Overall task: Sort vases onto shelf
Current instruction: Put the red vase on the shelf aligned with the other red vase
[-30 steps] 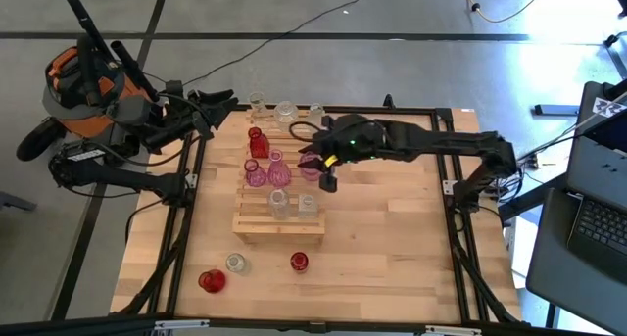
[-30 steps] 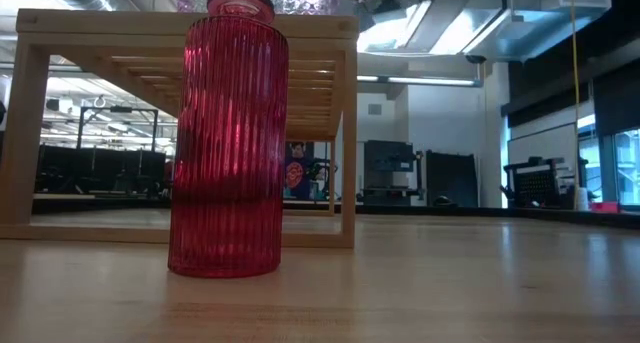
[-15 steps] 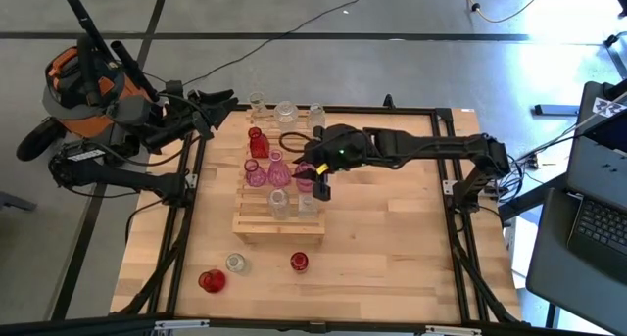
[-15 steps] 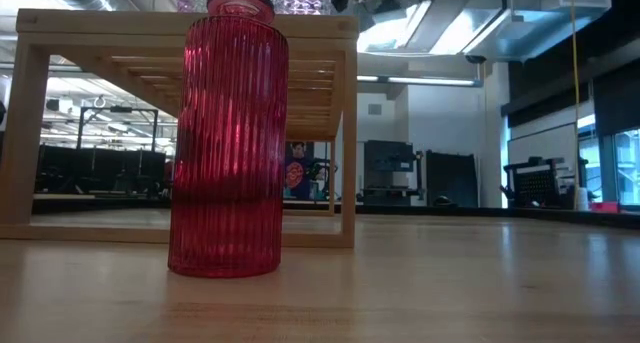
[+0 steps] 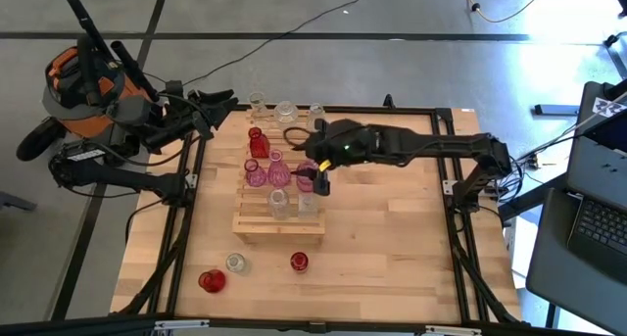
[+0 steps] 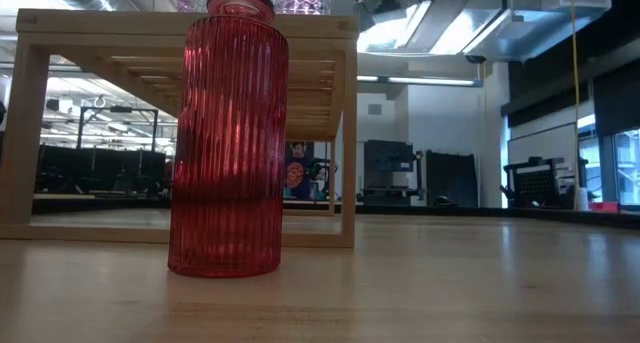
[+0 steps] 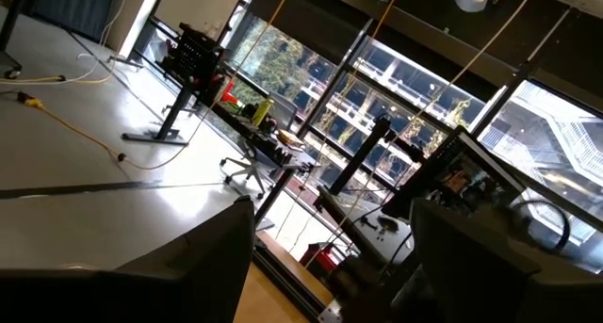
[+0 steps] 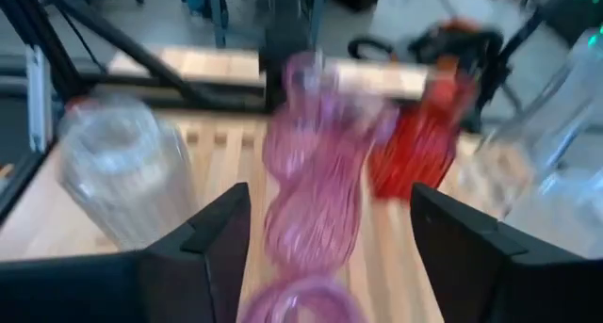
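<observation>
Right gripper (image 5: 322,183): over the shelf's right side, jaws spread wide, a pink vase (image 8: 316,186) standing between them, not gripped.
Left gripper (image 5: 223,103): parked off the counter's far-left corner, jaws open, holding nothing.
Shelf (image 5: 257,224): left of centre on the counter (image 5: 392,248), carrying red, pink and clear vases.
Loose vases: a red ribbed vase (image 6: 228,143) and two others near the front.

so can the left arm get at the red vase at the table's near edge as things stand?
Probably not easily. The left pincer is parked open off the far left corner, and the red vase stands at the opposite end; nothing blocks the left side beside the shelf, but it's a long stretch.
</observation>
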